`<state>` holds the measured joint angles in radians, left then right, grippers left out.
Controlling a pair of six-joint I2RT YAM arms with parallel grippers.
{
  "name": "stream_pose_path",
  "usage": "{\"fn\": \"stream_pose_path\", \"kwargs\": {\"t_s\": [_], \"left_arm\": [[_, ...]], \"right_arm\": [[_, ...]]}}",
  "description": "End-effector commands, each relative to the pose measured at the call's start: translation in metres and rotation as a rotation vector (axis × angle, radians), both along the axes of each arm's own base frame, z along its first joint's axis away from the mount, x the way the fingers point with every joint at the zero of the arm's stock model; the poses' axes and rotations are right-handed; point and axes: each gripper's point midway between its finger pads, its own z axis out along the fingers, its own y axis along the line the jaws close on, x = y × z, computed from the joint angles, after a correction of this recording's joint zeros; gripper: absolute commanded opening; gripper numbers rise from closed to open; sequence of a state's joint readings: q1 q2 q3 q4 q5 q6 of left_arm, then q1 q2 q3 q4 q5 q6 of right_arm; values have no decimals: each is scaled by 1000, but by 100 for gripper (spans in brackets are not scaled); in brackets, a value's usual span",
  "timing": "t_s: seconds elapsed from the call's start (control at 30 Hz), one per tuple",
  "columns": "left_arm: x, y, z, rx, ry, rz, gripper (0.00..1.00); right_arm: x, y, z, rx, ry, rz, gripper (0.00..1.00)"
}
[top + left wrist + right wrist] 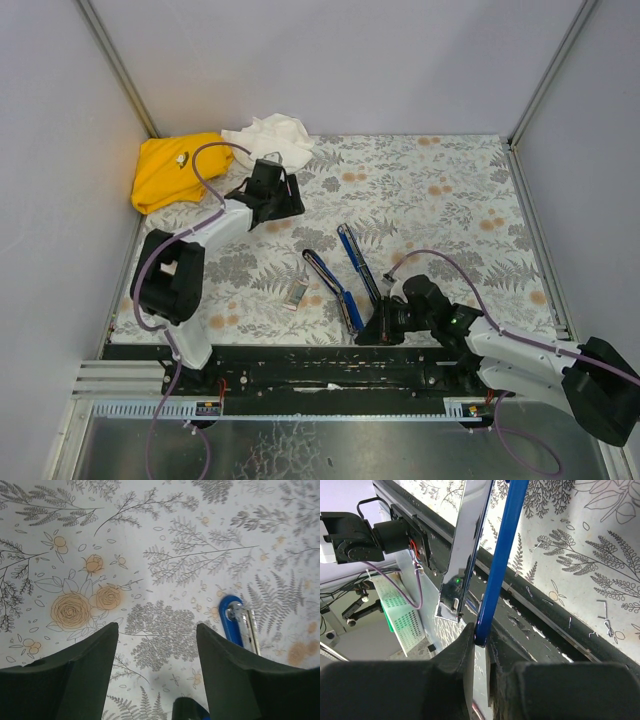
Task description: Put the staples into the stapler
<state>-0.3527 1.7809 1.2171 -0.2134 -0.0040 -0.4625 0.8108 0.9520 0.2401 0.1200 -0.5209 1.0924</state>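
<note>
Clamping stapler (357, 265) at table (450, 200) front edge

The staples box (296, 293) lies just left of the stapler (352, 262) on the table (450, 200), cloths (175, 170) far behind-left

A stapler (358, 262) is laid open on the flower-printed counter (460, 200), its two long arms spread in a narrow V that is closed at the near end. That near end is met by the right fingers (376, 328). A small whitish box of staples (296, 292) is seen just left of the stapler, apart from it. The left fingers (288, 203) are held over the counter further back, well apart from both. A yellow cloth (178, 170) and a white cloth (268, 137) are bunched in the far left corner.
</note>
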Motion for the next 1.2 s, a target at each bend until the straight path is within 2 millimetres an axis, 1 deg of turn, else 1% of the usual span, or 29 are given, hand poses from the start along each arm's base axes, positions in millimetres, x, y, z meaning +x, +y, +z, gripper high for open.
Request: {"fn": "stream_pose_path", "kwargs": {"t_s": [0.0, 0.13, 0.23, 0.3, 0.4, 0.47, 0.63, 0.73, 0.87, 1.03, 1.17], "left_arm": [[-1, -16, 63, -120, -152, -49, 63], [-40, -27, 59, -216, -117, -89, 63], [-71, -40, 46, -258, -64, -130, 62], [-90, -54, 38, -279, -30, -171, 62], [-109, -72, 30, -322, 5, -220, 59], [-116, -82, 26, -342, 20, -245, 58], [-124, -101, 16, -380, 54, -287, 52], [-123, -108, 12, -399, 63, -296, 45], [-119, -111, 2, -393, 79, -293, 36], [-109, -115, -10, -378, 87, -290, 35], [-102, -118, -27, -358, 114, -287, 34]], "right_arm": [[4, 5, 8, 46, 0, -35, 0], [8, 7, 7, 55, -4, -60, 0], [12, 8, 6, 70, -15, -76, 0], [14, 9, 6, 72, -17, -83, 0], [16, 11, 3, 64, -21, -85, 0], [18, 12, 1, 63, -25, -89, 0], [23, 14, -3, 53, -30, -97, 0], [25, 16, -5, 51, -31, -99, 0], [26, 15, -7, 46, -31, -103, 0], [26, 13, -9, 39, -34, -113, 0], [25, 11, -13, 40, -31, -119, 0]]}}
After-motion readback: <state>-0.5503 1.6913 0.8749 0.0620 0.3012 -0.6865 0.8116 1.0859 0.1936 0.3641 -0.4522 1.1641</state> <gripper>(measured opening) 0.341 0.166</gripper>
